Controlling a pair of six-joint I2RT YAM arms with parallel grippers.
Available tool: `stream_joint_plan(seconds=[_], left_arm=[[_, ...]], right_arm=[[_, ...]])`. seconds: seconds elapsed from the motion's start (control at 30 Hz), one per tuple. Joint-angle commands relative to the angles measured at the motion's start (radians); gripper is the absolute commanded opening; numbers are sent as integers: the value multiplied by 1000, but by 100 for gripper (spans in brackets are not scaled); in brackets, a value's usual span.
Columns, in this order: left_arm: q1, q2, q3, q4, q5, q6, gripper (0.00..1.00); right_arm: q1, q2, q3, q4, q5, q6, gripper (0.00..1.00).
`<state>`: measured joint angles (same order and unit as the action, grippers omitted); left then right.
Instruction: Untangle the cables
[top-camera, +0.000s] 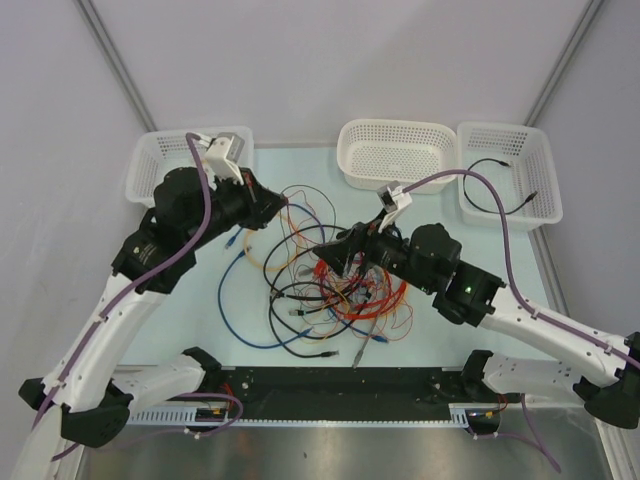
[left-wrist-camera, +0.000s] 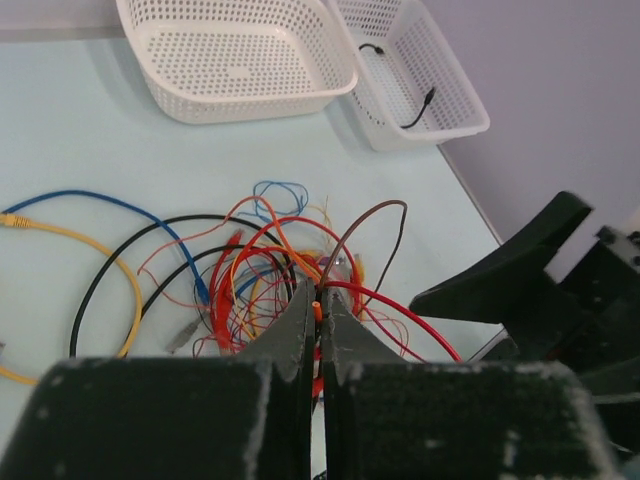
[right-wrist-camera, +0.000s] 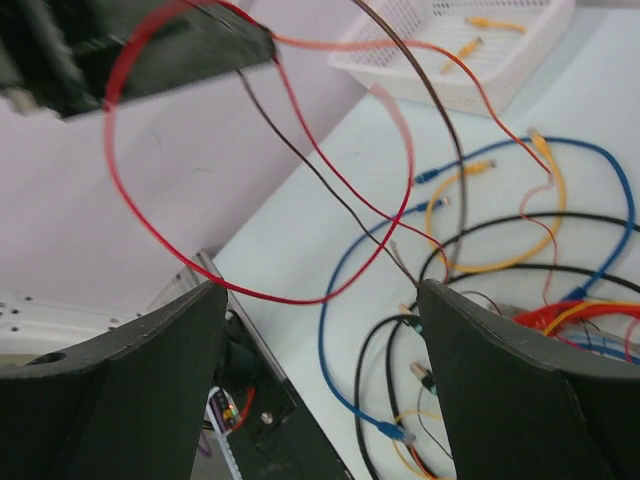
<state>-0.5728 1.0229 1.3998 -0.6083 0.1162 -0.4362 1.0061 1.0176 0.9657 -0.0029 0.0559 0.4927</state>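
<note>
Cables (top-camera: 320, 290) lay tangled mid tabletop (top-camera: 195, 320), toward the near edge. Red strands rose to L gripper (left-wrist-camera: 320, 305), jaws together, clamped on them. R gripper (right-wrist-camera: 320, 300) hung over the heap's right side w/ fingers wide apart, a red loop seen between them, nothing gripped. White baskets (top-camera: 395, 150) stood along the far edge.

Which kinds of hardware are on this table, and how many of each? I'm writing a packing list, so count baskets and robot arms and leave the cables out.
Baskets: 3 (left basket, middle basket, right basket)
Robot arms: 2 (left arm, right arm)
Total: 5
</note>
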Motion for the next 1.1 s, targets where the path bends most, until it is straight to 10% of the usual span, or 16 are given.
stream_joint_plan(seconds=[0.0,0.8,0.9,1.07], left_arm=[[1,-17,-47,28,11,-6,0],[-71,-7,-150,85,25,-45,0],[-81,-10,-156,90,23,-47,0],[-84,-15,-157,76,1,-39,1]], right_arm=[[26,-25,71,98,-7,-26,82],[40,159,169,136,-44,-51,79],[40,179,177,127,-34,-49,65],[40,154,179,90,25,-55,0]])
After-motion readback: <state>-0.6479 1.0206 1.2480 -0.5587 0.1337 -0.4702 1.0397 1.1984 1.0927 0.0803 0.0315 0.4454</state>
